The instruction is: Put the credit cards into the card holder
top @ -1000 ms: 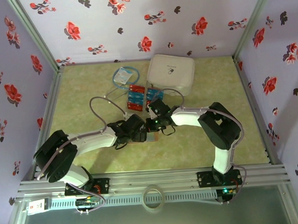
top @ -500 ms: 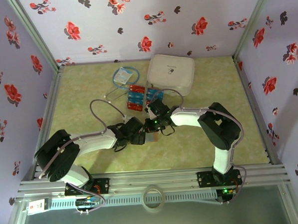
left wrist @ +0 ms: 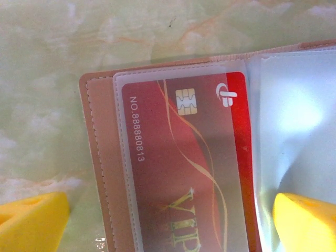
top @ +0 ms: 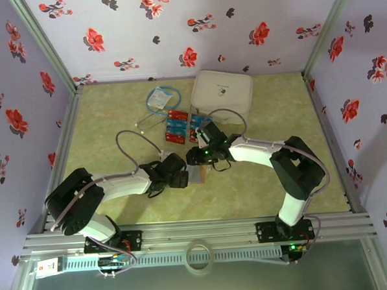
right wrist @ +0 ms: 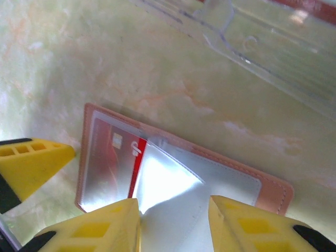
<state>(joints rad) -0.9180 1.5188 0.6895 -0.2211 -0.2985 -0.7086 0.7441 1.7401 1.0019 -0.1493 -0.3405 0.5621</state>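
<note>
**A:** Where is the card holder?

**B:** The card holder (top: 196, 176) lies open and flat on the bench (top: 115, 136), near its middle. The loose credit cards (top: 177, 127), red and blue, lie in two columns at about 12 o'clock from it. The white zip case (top: 222, 95) sits farther back, at 1 o'clock.

**A:** Is anything inside it?

**B:** Yes, one red card (left wrist: 173, 173) with a gold chip and light print. It sits under a frosted sleeve on one half of the holder. On the other half, a clear leaf (right wrist: 170, 181) is bowed upward and catches the light.

**A:** And your end effectors?

**B:** Seen from above, my left end effector (left wrist: 170, 210) is at 9 o'clock of the holder, with its jaws spread wide and gripping nothing. In my left wrist view, one yellow finger (left wrist: 31, 220) sits at 7 o'clock over bare bench, just off the holder's stitched edge. The other finger is at 5 o'clock, over the clear leaf.

My right end effector (right wrist: 173, 210) reaches in from 12 o'clock of the holder. Its jaws are parted, and the raised leaf stands in the gap between them. I cannot tell whether either pad touches the leaf.
</note>
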